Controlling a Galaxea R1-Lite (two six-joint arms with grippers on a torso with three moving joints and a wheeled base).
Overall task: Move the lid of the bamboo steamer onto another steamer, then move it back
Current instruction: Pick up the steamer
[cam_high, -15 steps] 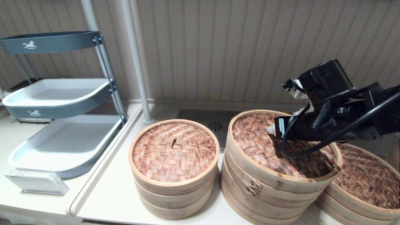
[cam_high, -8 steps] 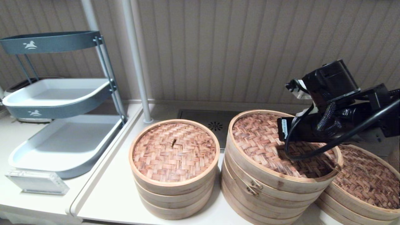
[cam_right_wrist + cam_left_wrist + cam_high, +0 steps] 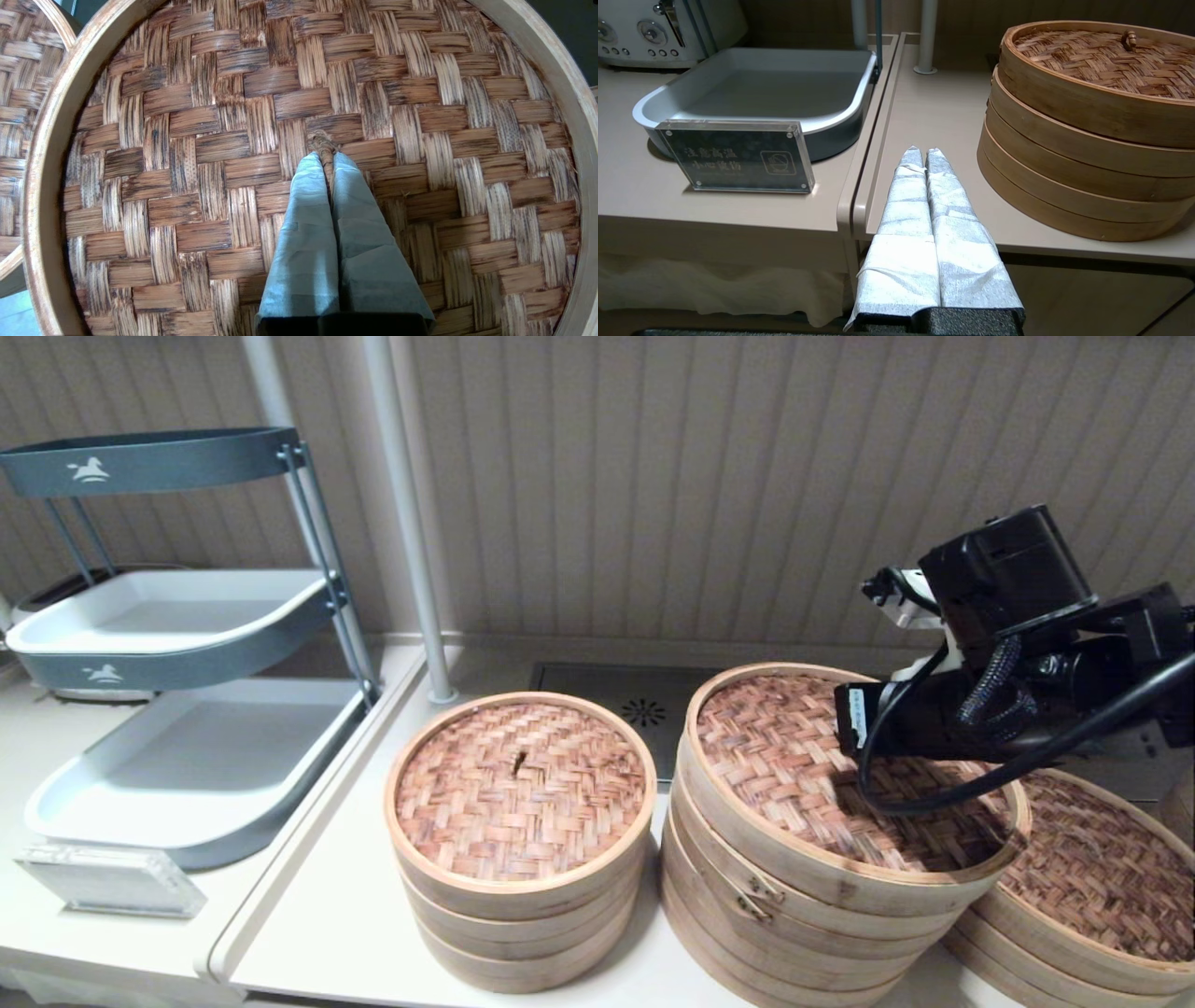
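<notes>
The right gripper (image 3: 327, 156) hangs over the middle of the bamboo steamer lid (image 3: 794, 775), its cloth-wrapped fingers (image 3: 303, 224) pressed together on the small knot (image 3: 323, 142) at the centre of the woven top. In the head view the black right arm reaches in from the right and covers that knot, so the pinch shows only in the right wrist view.

The lid sits on top of the tall steamer stack (image 3: 747, 915), the one with a metal clasp (image 3: 752, 896) on its side. It looks slightly tilted, with its right edge a little higher than its left, though it is hard to tell whether it has left the tier under it.

The other steamer (image 3: 1092, 896), wide and low with a brown woven top, stands just beside the tall stack on the right, partly behind it and cut off by the picture's edge. A narrower three-tier steamer (image 3: 519, 840) stands just to the left of the tall stack.

The left gripper (image 3: 923, 151) is parked low at the front edge of the counter (image 3: 943, 107), its wrapped fingers closed against each other with nothing between them. Farther left are a grey tray rack (image 3: 187, 616) and a small clear sign (image 3: 738, 156).
</notes>
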